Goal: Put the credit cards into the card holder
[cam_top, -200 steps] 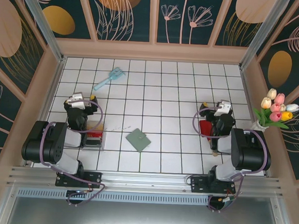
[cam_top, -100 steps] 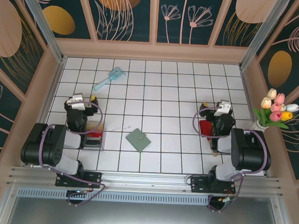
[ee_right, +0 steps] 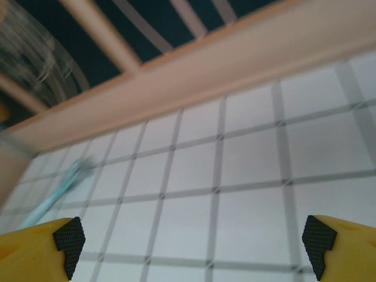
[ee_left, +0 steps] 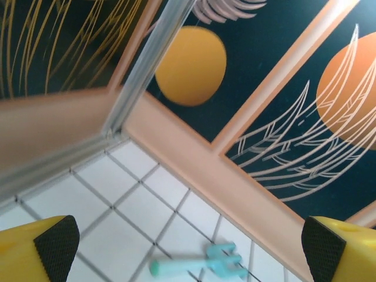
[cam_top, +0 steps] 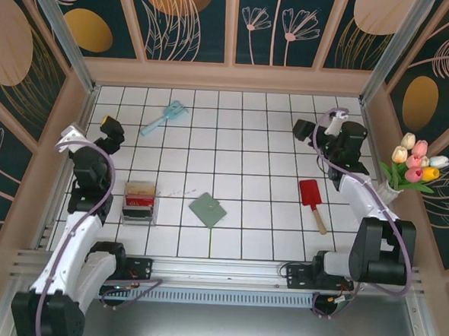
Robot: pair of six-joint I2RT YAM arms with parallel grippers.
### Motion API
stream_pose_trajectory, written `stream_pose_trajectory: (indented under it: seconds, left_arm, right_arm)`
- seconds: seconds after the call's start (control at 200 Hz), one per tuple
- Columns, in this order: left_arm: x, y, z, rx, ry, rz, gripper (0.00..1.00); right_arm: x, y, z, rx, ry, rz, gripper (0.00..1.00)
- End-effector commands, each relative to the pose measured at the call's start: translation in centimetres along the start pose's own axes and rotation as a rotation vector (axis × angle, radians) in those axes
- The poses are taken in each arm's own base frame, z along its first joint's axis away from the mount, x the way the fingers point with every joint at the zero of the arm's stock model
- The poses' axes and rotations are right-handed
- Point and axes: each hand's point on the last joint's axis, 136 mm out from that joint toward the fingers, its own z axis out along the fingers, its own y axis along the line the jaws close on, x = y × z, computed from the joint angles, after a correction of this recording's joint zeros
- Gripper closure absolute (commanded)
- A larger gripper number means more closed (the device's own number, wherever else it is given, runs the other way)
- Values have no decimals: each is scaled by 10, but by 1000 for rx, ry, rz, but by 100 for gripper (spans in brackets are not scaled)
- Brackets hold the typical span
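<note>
Left gripper (cam_top: 109, 128) released, jaws wide, nothing held. Right gripper (cam_top: 301, 130) the same, empty. Credit cards (cam_top: 139, 200) packed in a clear box (cam_top: 138, 221), toward the base from the left gripper. Card holder (cam_top: 207, 210) flat and apparently folded shut, right of the box, well apart from both grippers. Risks, as judged: thin, tightly packed cards mean several get pinched or the box tips, and the loose holder skids when pushed.

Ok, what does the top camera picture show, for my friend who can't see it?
The robot's left gripper and right gripper hang empty over a white tiled table. Between them lie a green card holder, a clear box holding credit cards, a red spatula and a blue fork.
</note>
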Motion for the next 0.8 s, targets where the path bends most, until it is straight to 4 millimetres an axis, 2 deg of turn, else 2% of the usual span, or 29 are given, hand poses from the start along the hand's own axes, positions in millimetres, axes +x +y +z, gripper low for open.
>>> stream_pose_trajectory:
  seconds: [0.0, 0.065, 0.1, 0.19, 0.28, 0.36, 0.48, 0.55, 0.681, 0.796]
  left_arm:
    - [77, 56, -31, -202, 304, -208, 1]
    - [88, 57, -44, -178, 351, -261, 1]
    - [97, 64, -49, -199, 374, -296, 1]
    - [122, 75, -56, -244, 469, -314, 1]
    - [148, 98, -68, -379, 576, -308, 1]
    - [155, 119, -79, -486, 588, -295, 1]
    - [147, 135, -87, -558, 521, -307, 1]
    - [151, 142, -92, -589, 524, -300, 1]
    - [178, 143, -102, -588, 650, -324, 1]
    - [185, 140, -105, -562, 681, -350, 1]
  right_arm:
    - [76, 49, 4, -150, 344, 149, 3]
    - [88, 77, 8, -178, 383, 102, 2]
    - [94, 91, 10, -194, 390, 78, 2]
    - [112, 115, 17, -196, 409, 58, 2]
    - [129, 137, 21, -238, 444, 47, 2]
    - [145, 147, 27, -244, 480, 26, 2]
    - [162, 148, 39, -219, 522, 12, 2]
    - [171, 158, 43, -229, 545, -3, 2]
    - [176, 170, 46, -253, 552, -10, 2]
    - [184, 173, 50, -255, 570, -16, 2]
